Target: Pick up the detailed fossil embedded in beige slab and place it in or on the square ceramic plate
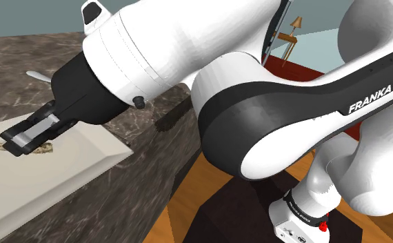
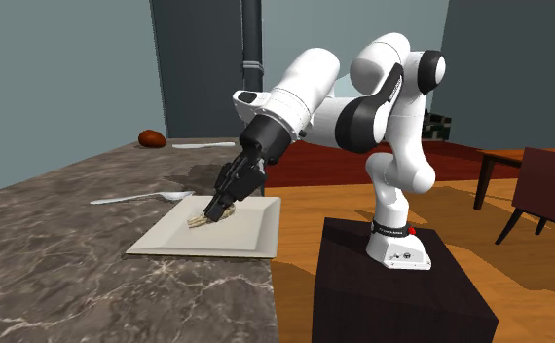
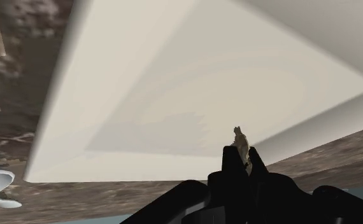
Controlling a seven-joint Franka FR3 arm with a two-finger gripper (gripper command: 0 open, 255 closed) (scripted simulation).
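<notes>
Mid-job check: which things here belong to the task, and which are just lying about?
Job:
fossil
square plate
gripper, shut on the fossil over the plate

Lying about:
white spoon beside the plate
brown lump at the far end of the counter
white utensil near the lump

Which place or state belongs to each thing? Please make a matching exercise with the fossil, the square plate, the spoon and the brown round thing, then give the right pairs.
1. fossil
2. square plate
3. white spoon
4. brown round thing

A. lies on the counter beside the plate
B. sits at the counter's far end
C. clasped between the fingers of the gripper, over the plate
D. lies flat on the marbled counter, near its edge

Pairs: 1-C, 2-D, 3-A, 4-B.
</notes>
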